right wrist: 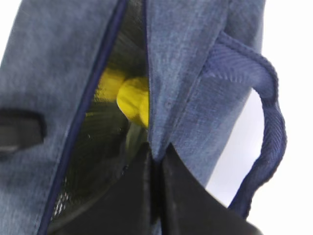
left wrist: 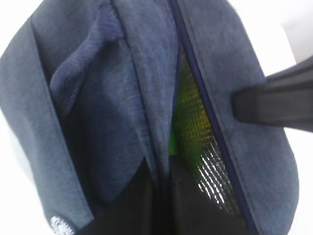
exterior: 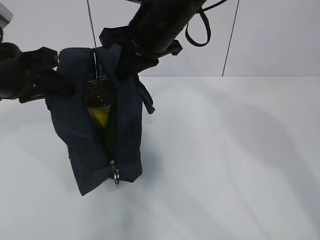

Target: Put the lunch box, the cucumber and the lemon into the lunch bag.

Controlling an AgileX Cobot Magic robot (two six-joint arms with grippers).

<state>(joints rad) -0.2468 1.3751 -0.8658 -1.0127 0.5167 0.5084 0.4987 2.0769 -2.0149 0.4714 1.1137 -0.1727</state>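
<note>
Meanwhile, both grippers clenched the fabric of the lunch bag [exterior: 97,145], which hung unzipped above the white table [exterior: 225,165]: the left gripper [left wrist: 161,196] pinched the edge on its side of the opening, the right gripper [right wrist: 154,196] the opposite edge, just beside a loop handle [right wrist: 266,122]. Between and beyond the closed fingers, the silver-lined interior held the lemon [right wrist: 132,100], with a green object [left wrist: 188,105], too blurred to identify, showing beside the lining.
</note>
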